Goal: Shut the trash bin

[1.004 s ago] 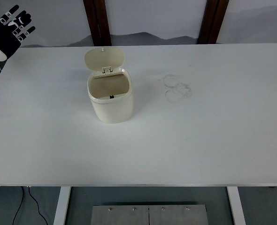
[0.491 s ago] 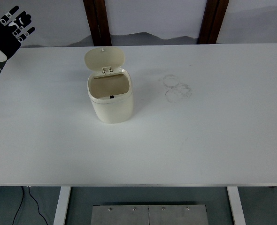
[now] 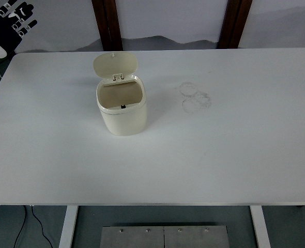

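The cream trash bin (image 3: 121, 107) stands upright left of the table's centre, toward the far edge, its lid (image 3: 115, 65) raised at the far rim. The white table (image 3: 219, 155) lies bare around it apart from faint ring marks (image 3: 195, 96) to its right. The left hand (image 3: 10, 23) hovers beyond the far-left corner, fingers spread, holding nothing.

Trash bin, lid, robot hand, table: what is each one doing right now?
trash bin: upright on the table, open, nothing visible inside.
lid: flipped up at the back, not closed.
left hand: raised at the far left corner, fingers spread, holding nothing, far from the bin.
table: white, with faint ring marks right of the bin.
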Controlling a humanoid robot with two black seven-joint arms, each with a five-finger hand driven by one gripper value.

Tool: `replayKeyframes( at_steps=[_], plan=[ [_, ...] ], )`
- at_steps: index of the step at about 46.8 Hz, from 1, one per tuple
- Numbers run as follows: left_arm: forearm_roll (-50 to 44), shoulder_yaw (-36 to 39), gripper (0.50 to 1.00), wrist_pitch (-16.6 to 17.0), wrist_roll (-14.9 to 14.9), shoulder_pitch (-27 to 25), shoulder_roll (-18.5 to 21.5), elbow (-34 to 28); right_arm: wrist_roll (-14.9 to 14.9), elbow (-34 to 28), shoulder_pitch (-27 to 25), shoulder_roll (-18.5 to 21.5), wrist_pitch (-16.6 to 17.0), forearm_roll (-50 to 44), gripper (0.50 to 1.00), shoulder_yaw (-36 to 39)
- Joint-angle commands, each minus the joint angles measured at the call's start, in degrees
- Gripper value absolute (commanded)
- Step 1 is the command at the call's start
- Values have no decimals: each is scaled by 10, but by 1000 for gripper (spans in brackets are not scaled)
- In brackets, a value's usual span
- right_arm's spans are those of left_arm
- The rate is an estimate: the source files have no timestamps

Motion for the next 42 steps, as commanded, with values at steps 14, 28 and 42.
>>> replayKeyframes(
  at_steps=[14,28,42],
  plan=[
    [1,7,1000,22,64,-35,-18,-5,0,0,0,0,1,0,995,0],
    [32,104,1000,22,73,-100,-28,-55,0,0,0,0,1,1,995,0],
    [50,190,1000,22,100,-177,-21,-122,0,0,0,0,1,1,995,0]
  ],
)
